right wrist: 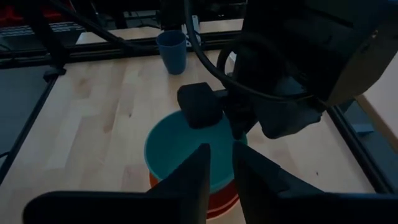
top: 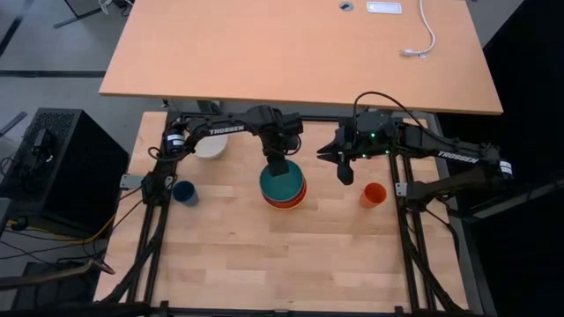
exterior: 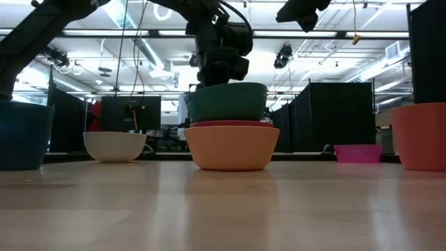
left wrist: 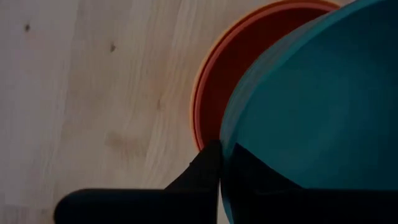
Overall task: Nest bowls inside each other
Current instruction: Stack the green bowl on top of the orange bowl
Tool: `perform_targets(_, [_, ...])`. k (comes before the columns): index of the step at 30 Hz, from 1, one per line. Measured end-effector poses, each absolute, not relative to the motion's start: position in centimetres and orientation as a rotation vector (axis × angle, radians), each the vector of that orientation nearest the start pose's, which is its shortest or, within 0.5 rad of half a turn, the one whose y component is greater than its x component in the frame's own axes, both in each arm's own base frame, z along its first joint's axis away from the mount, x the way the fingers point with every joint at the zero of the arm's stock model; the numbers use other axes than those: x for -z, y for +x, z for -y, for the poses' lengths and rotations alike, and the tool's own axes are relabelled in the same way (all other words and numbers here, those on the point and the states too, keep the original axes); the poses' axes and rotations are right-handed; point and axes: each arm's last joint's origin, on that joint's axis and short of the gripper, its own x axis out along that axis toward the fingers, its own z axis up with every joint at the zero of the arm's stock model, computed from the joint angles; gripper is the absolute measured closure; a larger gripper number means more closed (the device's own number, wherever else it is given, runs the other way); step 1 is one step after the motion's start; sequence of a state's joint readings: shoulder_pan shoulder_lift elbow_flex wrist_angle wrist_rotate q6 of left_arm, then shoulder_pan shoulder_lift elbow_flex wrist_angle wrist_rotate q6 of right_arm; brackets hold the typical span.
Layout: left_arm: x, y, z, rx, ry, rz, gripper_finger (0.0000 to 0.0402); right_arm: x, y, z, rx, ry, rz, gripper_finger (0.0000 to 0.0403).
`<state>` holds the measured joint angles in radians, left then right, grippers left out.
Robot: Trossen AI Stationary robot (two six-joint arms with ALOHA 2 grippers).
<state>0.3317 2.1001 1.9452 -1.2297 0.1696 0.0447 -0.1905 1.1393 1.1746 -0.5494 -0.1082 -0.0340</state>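
Observation:
A teal green bowl [top: 282, 187] sits level over a red bowl [exterior: 230, 124], which is nested in an orange bowl [exterior: 232, 146] at the table's middle. My left gripper [top: 280, 167] is shut on the teal bowl. In the low view I cannot tell whether the teal bowl rests in the red one. A white bowl [top: 210, 146] stands on its base at the far left. A magenta bowl [exterior: 357, 153] shows only in the low view. My right gripper [right wrist: 221, 158] hovers right of the stack, narrowly open, with nothing between its fingers. My left gripper pinches the teal bowl's rim [left wrist: 225, 140] on the bowl's far side. One finger [left wrist: 261, 177] is inside the bowl and one finger [left wrist: 202, 171] is outside. The fingers come from above, pointing steeply down. The bowl stays upright and level right over the red bowl.
A small dark blue cup [top: 184, 192] stands left of the stack and a small orange cup [top: 374, 195] right of it. Bare wood lies along the table's near side. A second, larger table [top: 300, 53] stands behind the work table.

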Motion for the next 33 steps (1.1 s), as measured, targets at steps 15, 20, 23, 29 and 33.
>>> perform_targets(15, [-23.7,40.8,-13.7,-0.107,-0.317,-1.392,0.0402,-36.5,23.3,4.2,0.072,0.039,-0.509,0.0369])
perform_targets(20, [-23.8,41.0,-13.7,-0.105,-0.307,-1.371,0.0397,-36.5,23.3,4.2,0.073,0.038,-0.509,0.0355])
perform_targets(23, [-24.1,41.0,-13.7,-0.1,-0.301,-1.368,0.0376,-36.5,23.3,4.2,0.073,0.038,-0.509,0.035])
perform_targets(29, [-24.7,41.0,-13.7,-0.089,-0.288,-1.362,0.0331,-36.5,23.3,4.2,0.073,0.038,-0.509,0.0341])
perform_targets(33, [-25.2,41.0,-13.7,-0.082,-0.28,-1.358,0.0302,-36.5,23.3,4.2,0.073,0.038,-0.509,0.0334])
